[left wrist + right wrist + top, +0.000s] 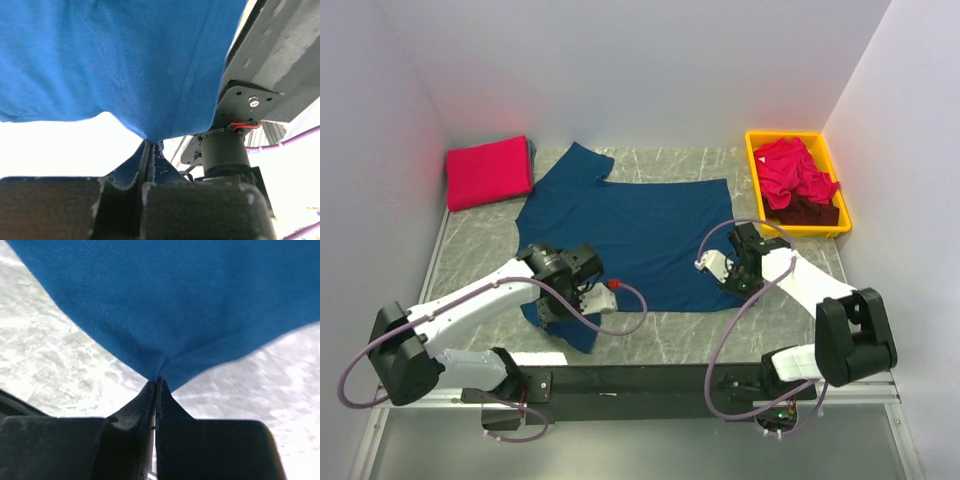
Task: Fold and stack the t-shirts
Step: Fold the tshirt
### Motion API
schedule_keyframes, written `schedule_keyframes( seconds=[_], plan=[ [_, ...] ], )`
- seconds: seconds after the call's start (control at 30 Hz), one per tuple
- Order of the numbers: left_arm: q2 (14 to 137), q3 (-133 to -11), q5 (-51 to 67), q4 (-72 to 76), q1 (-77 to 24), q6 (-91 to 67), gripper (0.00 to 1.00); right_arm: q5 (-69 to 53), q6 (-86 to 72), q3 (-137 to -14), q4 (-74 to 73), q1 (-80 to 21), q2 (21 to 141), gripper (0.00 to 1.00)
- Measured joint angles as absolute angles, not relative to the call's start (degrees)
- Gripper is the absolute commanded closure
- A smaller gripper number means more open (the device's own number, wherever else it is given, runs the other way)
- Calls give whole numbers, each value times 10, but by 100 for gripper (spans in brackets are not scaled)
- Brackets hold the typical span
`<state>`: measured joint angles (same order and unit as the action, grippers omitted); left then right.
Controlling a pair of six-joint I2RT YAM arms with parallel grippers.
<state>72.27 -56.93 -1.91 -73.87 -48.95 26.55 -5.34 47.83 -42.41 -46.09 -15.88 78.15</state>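
Both pincers clamped shut on the navy t-shirt (640,235) — cloth pinched tight.
It lies spread mid-table (670,335): left gripper (582,300) bites its near-left edge, right gripper (720,268) its near-right corner. Bare tabletop runs along the near edge; folded red-pink shirt (488,172) back-left, yellow bin (752,170) back-right — walls close on three sides.
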Motion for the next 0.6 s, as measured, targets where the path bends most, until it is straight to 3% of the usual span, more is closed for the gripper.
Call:
schedule_keyframes(
  seconds=[0.4,0.6],
  plan=[
    [682,-649,-41,-764,-469,257,100,-56,482,-503,-538,-159,696,100],
    [680,-699,-66,-768,-409,275,100,-56,490,-506,-552,-147,696,100]
  ],
)
